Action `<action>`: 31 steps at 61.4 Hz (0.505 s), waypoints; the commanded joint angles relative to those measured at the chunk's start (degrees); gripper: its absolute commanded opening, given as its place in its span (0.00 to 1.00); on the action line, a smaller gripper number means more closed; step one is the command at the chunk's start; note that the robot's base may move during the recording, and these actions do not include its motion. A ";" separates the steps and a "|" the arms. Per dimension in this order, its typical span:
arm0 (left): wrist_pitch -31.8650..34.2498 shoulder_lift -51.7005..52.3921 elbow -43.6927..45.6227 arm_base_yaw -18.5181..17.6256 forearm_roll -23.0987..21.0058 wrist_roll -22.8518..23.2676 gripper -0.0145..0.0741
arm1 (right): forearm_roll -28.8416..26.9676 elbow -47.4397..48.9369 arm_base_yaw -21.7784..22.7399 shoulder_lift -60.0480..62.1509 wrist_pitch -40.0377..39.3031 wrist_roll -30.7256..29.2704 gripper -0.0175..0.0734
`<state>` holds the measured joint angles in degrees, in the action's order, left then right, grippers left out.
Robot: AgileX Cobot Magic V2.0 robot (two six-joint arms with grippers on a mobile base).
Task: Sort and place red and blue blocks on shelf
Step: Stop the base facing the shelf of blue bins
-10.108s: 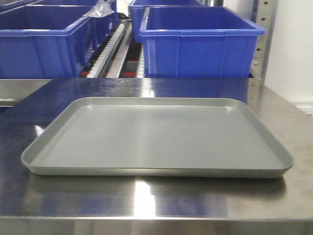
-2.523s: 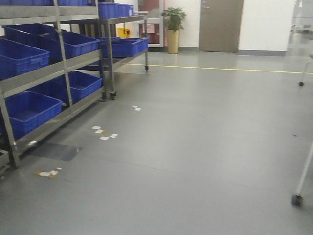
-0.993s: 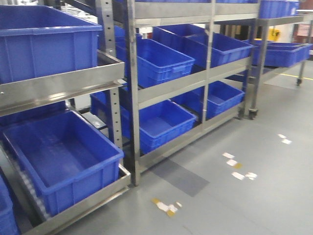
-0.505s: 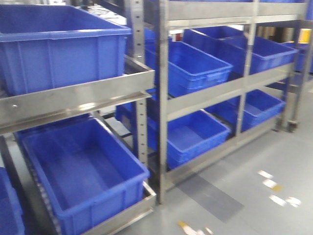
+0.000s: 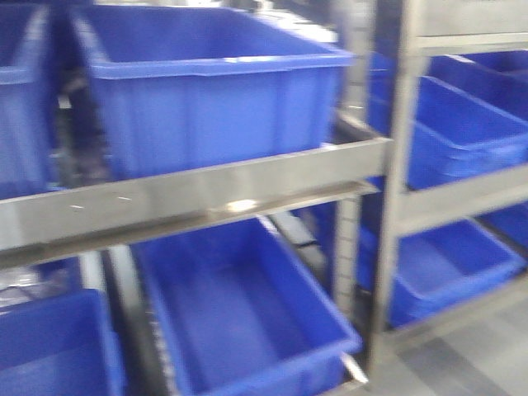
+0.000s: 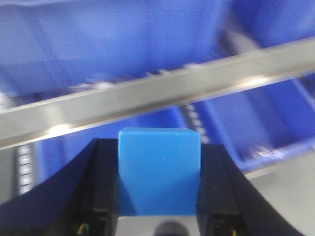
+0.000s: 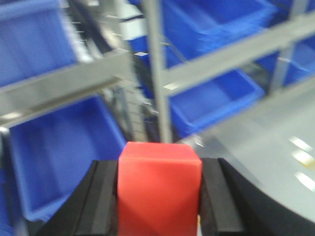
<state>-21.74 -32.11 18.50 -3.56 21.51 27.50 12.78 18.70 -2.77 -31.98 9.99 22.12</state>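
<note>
While left fingers (image 6: 103,187) clamp the blue block (image 6: 159,169) and right fingers (image 7: 106,196) the red block (image 7: 158,189), either could clip the shelf rail (image 5: 206,198) and slip loose.

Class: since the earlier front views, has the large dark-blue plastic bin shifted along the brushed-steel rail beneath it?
No. The bin and rail slid rightward in frame together, its corner still by the upright post: the view moved.
</note>
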 commanded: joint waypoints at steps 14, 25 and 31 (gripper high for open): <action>3.91 0.10 1.53 0.06 0.65 0.02 0.30 | 1.02 1.65 0.27 0.10 -4.99 -0.32 0.24; 3.91 0.10 1.53 0.06 0.65 0.02 0.30 | 1.02 1.65 0.27 0.10 -4.99 -0.32 0.24; 3.91 0.10 1.53 0.06 0.65 0.02 0.30 | 1.02 1.65 0.27 0.10 -4.99 -0.32 0.24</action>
<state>-21.74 -32.11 18.50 -3.56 21.51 27.50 12.78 18.70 -2.77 -31.98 9.99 22.12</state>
